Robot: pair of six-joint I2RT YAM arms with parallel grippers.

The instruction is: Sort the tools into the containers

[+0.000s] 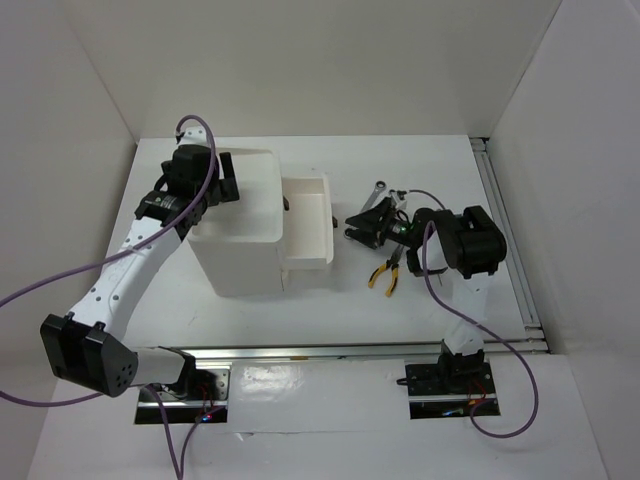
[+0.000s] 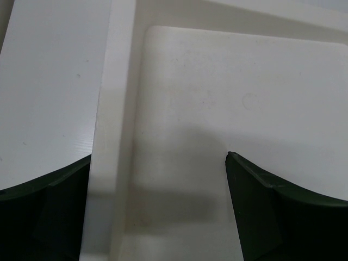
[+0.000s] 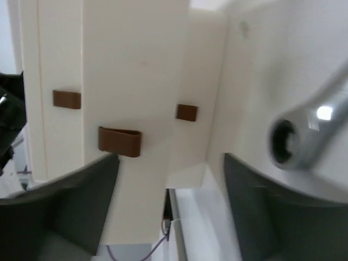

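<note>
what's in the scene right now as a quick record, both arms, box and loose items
left tool: open, above the top tray of the box
right tool: open, nothing between its fingers, over the wrench, to the right of the pulled-out drawer
wrench: on the table, under the right tool
pliers: on the table, yellow handles, untouched
drawer: pulled out on the box's right side

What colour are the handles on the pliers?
Yellow. The pliers show best in the top external view.

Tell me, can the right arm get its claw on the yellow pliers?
Probably yes. The yellow pliers lie uncovered on the table, close beside the right claw, which is open and empty.
</note>
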